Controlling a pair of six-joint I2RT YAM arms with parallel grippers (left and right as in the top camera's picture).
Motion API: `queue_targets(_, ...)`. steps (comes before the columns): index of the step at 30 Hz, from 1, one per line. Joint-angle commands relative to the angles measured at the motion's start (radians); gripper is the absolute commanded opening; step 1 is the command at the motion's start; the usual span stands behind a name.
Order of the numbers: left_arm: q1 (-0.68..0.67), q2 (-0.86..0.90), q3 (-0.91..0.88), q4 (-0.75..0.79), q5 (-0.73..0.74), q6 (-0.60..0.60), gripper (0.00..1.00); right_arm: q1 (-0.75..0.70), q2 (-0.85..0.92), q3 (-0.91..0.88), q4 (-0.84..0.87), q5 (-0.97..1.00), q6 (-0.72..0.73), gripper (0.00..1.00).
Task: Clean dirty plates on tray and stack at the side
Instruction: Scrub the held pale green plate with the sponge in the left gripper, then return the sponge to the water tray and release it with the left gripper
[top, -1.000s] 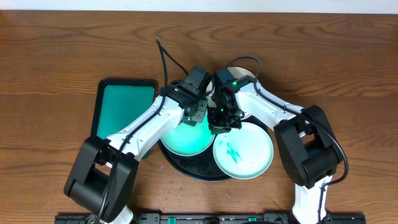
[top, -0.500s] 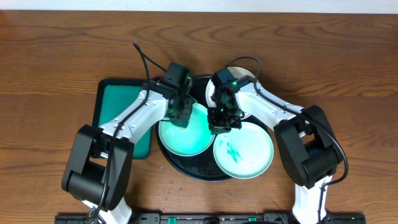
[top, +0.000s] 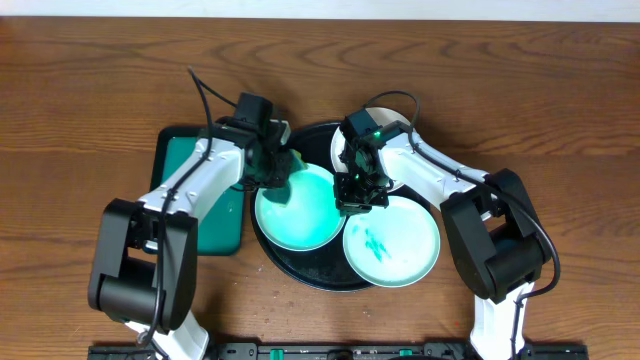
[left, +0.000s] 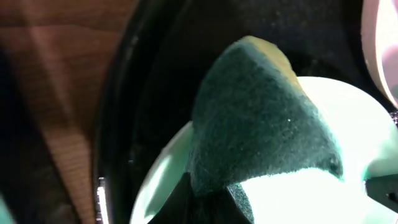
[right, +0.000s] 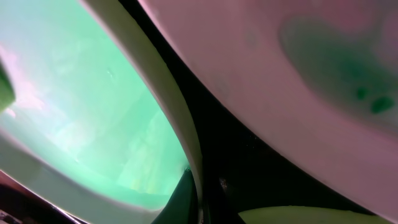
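Observation:
The round black tray (top: 300, 272) holds three plates. The left plate (top: 303, 215) looks wiped and teal-tinted. My right gripper (top: 357, 192) is shut on its right rim, as the right wrist view (right: 198, 199) shows on the plate (right: 93, 106). The front right plate (top: 392, 242) has a green smear. The back plate (top: 385, 118) lies mostly under my right arm, and its smear shows in the right wrist view (right: 348, 68). My left gripper (top: 278, 166) is shut on a dark green sponge (left: 261, 124) at the left plate's far left rim (left: 348, 186).
A green rectangular tray with a black rim (top: 195, 165) lies left of the black tray, partly under my left arm. A black cable (top: 200, 85) loops up from the left wrist. Bare wooden table (top: 560, 100) surrounds everything.
My left gripper has carried the sponge left, from over the left plate's back part to its far left rim. The right gripper and the plates have not moved.

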Motion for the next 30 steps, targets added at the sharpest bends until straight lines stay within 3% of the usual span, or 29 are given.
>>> queue_targets(1, 0.035, 0.015, -0.026, -0.011, -0.119, 0.025, 0.07, -0.010, 0.040, -0.039, -0.026, 0.110, -0.023, 0.01)
queue_targets(18, 0.000, -0.062, 0.018, -0.048, -0.263, 0.017, 0.07, -0.010, 0.040, -0.039, -0.025, 0.110, -0.023, 0.01)
queue_targets(30, -0.032, -0.202, 0.019, -0.070, -0.267, -0.025, 0.07, -0.010, 0.040, -0.039, -0.022, 0.110, -0.023, 0.01)
